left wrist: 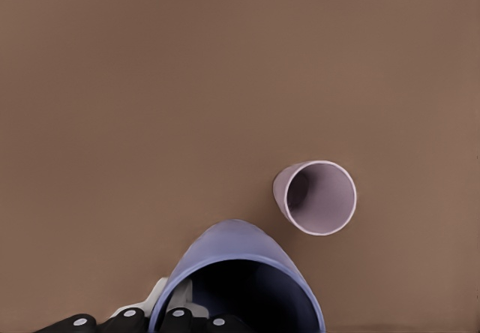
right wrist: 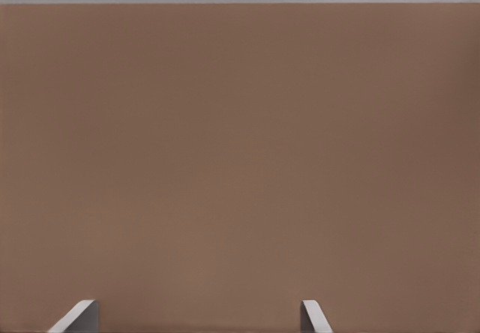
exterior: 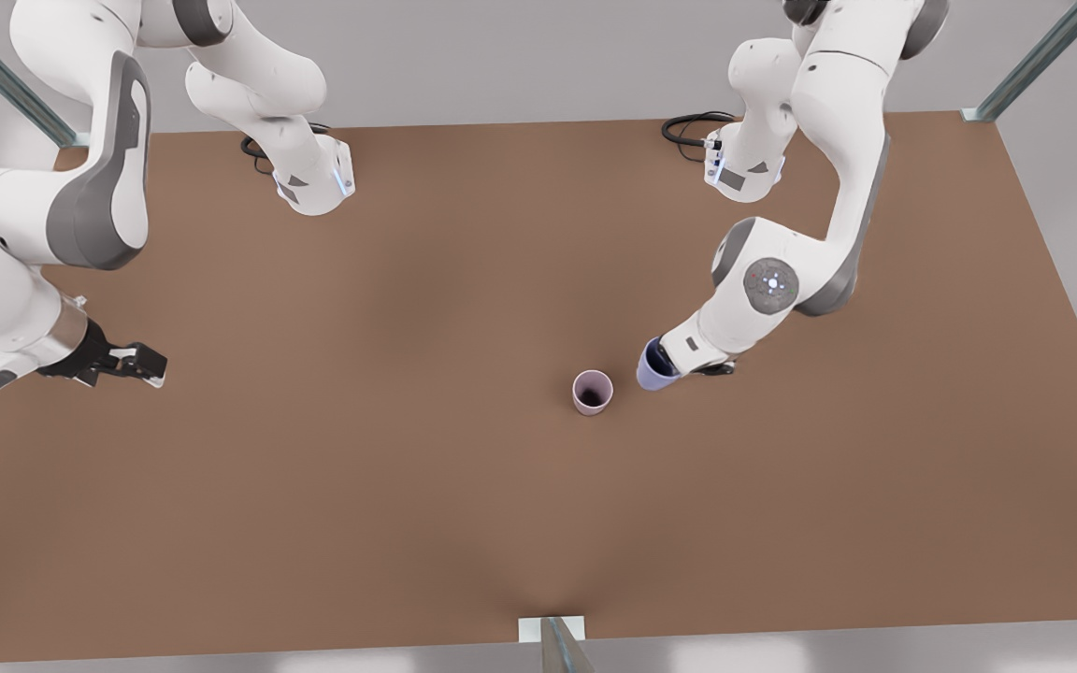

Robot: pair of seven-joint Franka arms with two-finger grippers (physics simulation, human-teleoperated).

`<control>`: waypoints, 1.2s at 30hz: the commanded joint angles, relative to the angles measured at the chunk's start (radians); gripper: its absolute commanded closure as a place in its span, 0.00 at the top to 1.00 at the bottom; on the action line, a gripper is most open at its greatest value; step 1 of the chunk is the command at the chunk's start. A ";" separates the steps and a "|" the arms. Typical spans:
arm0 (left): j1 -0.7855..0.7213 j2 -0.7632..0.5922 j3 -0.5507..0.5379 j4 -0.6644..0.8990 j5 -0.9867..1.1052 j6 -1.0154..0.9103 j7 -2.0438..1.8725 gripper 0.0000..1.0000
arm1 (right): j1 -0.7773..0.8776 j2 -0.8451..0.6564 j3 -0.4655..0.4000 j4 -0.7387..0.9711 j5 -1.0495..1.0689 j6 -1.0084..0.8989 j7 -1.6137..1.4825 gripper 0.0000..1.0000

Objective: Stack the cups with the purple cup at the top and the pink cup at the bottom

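I'm seeing the pink cup point(exterior: 593, 392) standing upright with its mouth uncovered, so nothing is blocking a descent into it. The purple cup point(exterior: 655, 365) is hanging tilted in the left gripper point(exterior: 679, 366), just beside the pink one on the front view's right, with a thin gap between them. The table point(exterior: 361, 486) is lying bare all around. The right gripper point(exterior: 141, 365) is waiting well apart at the front view's left, fingers point(right wrist: 75, 318) spread over bare tabletop.
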 commanded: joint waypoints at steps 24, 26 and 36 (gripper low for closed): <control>-0.128 0.252 -0.004 0.248 0.012 -0.063 -0.521 0.21 | -0.009 0.006 0.000 0.008 0.010 0.001 -0.146 1.00; -0.128 0.259 -0.004 0.248 0.012 -0.063 -0.520 0.21 | -0.009 0.006 0.000 0.008 0.013 0.001 -0.146 1.00; -0.128 0.273 -0.004 0.248 0.014 -0.060 -0.512 0.30 | -0.009 0.011 0.000 0.008 0.014 0.001 -0.146 1.00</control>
